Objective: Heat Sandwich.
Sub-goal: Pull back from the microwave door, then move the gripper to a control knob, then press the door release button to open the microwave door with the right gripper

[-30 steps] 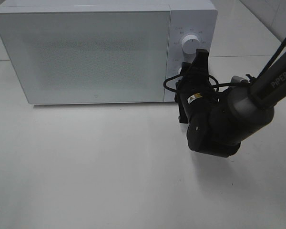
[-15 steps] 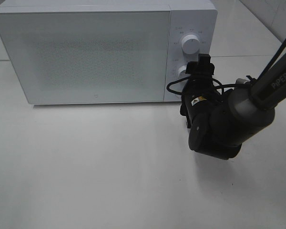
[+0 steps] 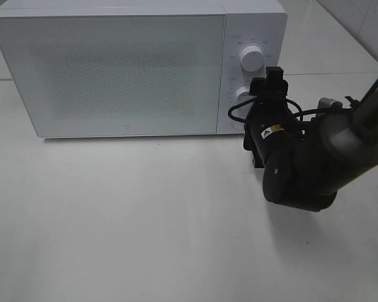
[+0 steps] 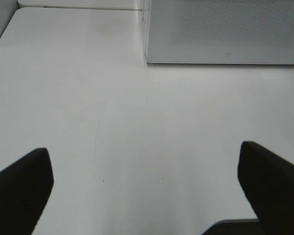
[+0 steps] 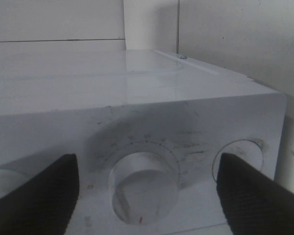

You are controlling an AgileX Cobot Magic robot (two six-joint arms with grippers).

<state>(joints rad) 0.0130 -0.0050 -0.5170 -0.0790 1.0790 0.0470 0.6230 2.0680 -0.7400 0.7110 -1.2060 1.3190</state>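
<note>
A white surface (image 3: 145, 226) fills the high view, with a closed white microwave (image 3: 113, 69) at eleven o'clock. My right jaws (image 5: 144, 196), reaching in from three o'clock, stand released either side of a white dial (image 5: 144, 183) on its panel, gripping nothing. My left jaws (image 4: 147, 191) gape wide above the surface, holding nothing. The sandwich shows nowhere (likely behind the frosted door, though I cannot confirm). I expect it light, soft and easily crushed, its filling prone to slide; best held gently across both crusts.
</note>
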